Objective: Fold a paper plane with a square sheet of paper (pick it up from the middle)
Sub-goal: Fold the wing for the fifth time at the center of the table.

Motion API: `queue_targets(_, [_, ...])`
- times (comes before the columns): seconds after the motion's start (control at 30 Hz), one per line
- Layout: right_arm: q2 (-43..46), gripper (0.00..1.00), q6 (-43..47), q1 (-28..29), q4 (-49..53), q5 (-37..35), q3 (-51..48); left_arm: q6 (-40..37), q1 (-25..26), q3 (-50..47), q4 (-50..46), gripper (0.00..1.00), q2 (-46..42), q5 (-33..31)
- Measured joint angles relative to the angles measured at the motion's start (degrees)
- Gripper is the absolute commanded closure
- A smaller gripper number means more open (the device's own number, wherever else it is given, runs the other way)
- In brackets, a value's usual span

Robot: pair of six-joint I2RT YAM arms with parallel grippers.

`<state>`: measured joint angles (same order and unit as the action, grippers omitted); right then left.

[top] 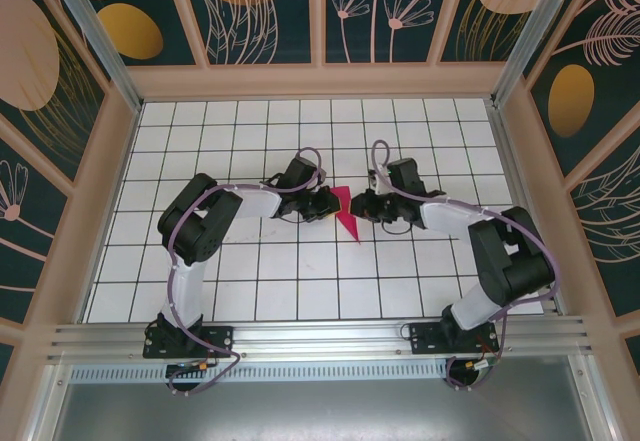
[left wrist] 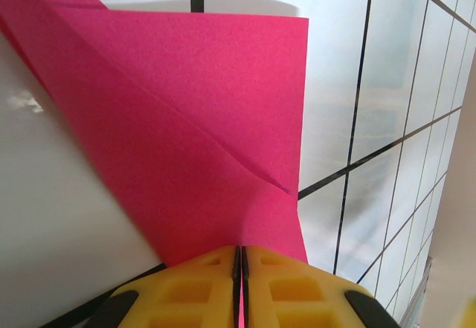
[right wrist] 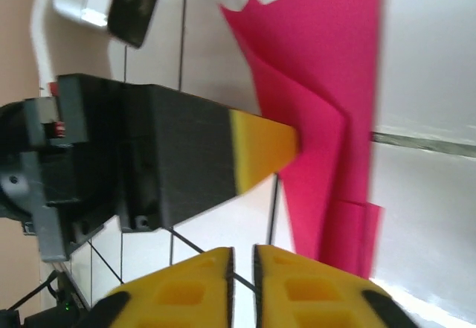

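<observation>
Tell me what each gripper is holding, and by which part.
Left gripper pinches the folded pink paper at the edge nearest it. Right gripper holds nothing.

Paper plane (top: 348,217) on table (top: 300,273); left claw (top: 330,204) at its left, right claw (top: 362,206) right.

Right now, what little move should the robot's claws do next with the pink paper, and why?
Probably keep the right claw shut and nudge it onto the pink paper: it looks shut beside the paper, while the left claw pinches an edge.
</observation>
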<state>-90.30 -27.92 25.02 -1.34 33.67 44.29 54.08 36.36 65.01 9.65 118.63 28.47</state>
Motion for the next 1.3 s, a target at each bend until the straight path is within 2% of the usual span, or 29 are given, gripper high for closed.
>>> queue_targets(0.17, [-4.76, 0.98, 2.05, 4.02, 0.96, -1.18, 3.37, 0.00, 0.00, 0.31, -0.61, 0.86, 0.04, -0.02])
queue_targets(0.47, [-9.51, 1.00, 4.37, 4.83, 4.66, -3.82, 3.61, 0.17, 0.00, 1.11, -1.88, 0.86, 0.33, 0.00])
queue_targets(0.87, [-9.62, 1.00, 6.93, 4.39, 5.79, -5.09, 3.32, 0.17, 0.09, 2.58, -4.50, 0.86, 0.68, -0.63])
queue_targets(1.3, [-5.01, 1.00, 8.50, 1.64, 4.42, -1.81, -2.97, 0.15, 0.31, 3.78, -6.67, 0.86, 0.94, -1.53])
